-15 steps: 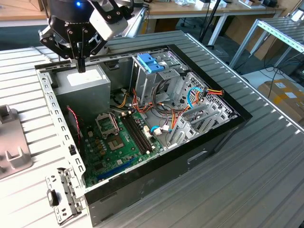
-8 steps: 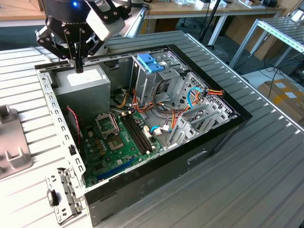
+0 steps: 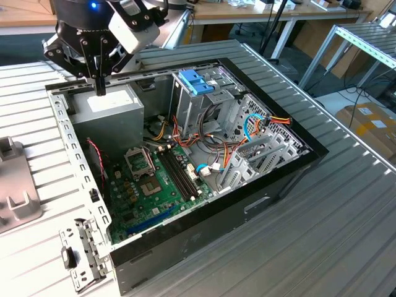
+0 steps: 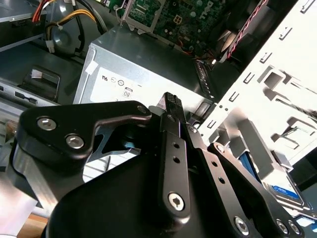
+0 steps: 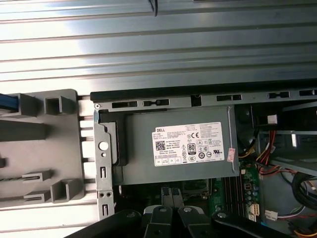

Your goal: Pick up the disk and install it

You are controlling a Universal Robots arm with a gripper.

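The disk (image 4: pixel 282 188) is a silver-grey drive in a blue carrier. In the second wrist view it lies outside the open computer case (image 3: pixel 291 167), past the case's perforated rear wall. A blue edge (image 5: pixel 7 101), likely its carrier, rests in the grey fixture (image 5: pixel 44 148) in the first wrist view. My gripper (image 3: pixel 99 90) hangs over the case's rear corner, above the grey power supply box (image 3: pixel 114 108) with the white label. Its fingertips (image 5: pixel 172 194) are together with nothing between them, and the same shows in the second wrist view (image 4: pixel 170 99).
Inside the case are a green motherboard (image 3: pixel 154 185), bundles of coloured cables (image 3: pixel 260 124) and a metal drive cage topped by a blue latch piece (image 3: pixel 195 80). A grey fixture (image 3: pixel 15 185) stands at the exterior view's left. A loose metal bracket (image 3: pixel 80 257) lies near the front corner.
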